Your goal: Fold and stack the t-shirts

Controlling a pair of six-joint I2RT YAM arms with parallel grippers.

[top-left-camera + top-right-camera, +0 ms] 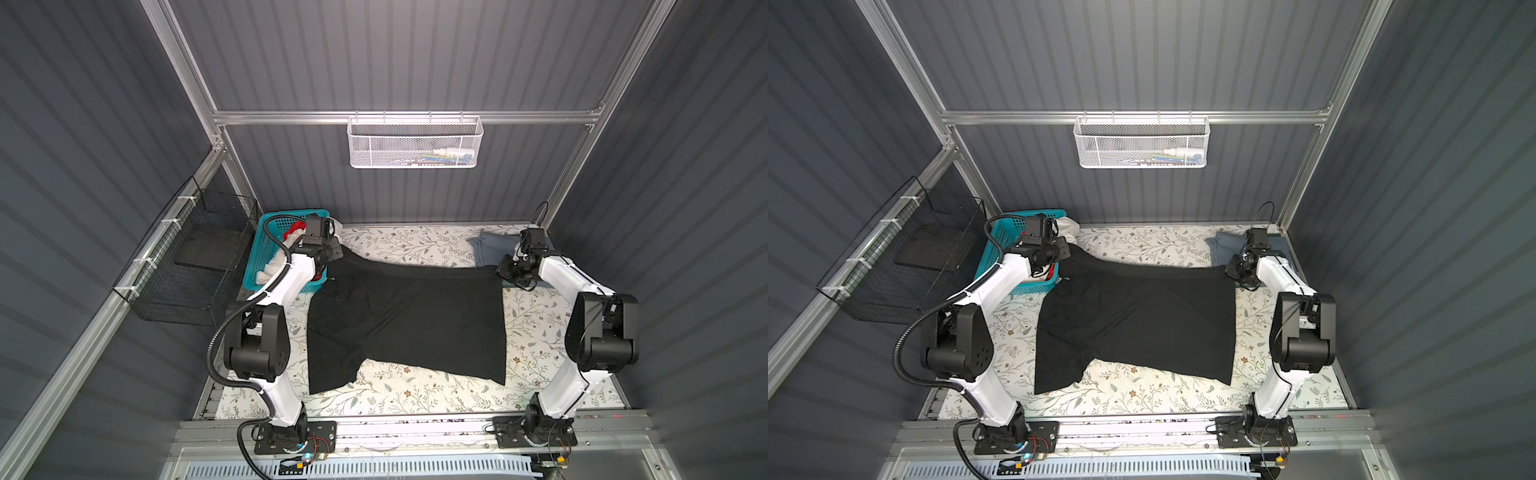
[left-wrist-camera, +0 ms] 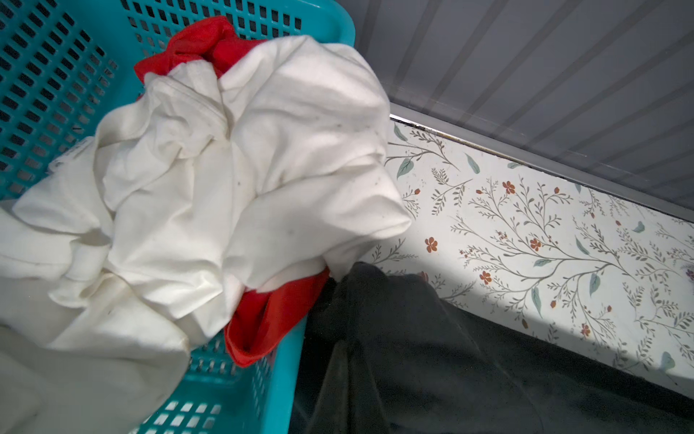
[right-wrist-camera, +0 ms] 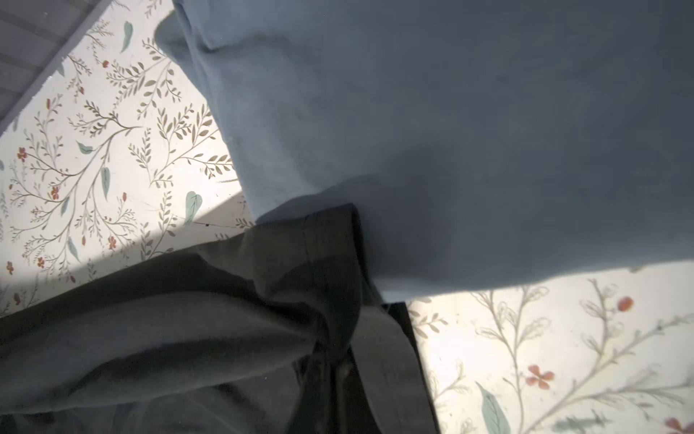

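T-shirt [image 1: 405, 316] — between left hand [image 1: 337, 252], right hand [image 1: 502, 271]

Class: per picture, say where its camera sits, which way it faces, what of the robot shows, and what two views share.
Top views: high above the near edge, looking down on the floral table; both arms show, left gripper, right gripper shut on the large black cloth t-shirt.
Left wrist: on left arm, facing the teal plastic basket, white cloth t-shirt, red cloth t-shirt; no robot part clear.
Right wrist: on right arm, facing the blue-grey cloth t-shirt; no robot part clear.
Shared: large black cloth t-shirt, all views.
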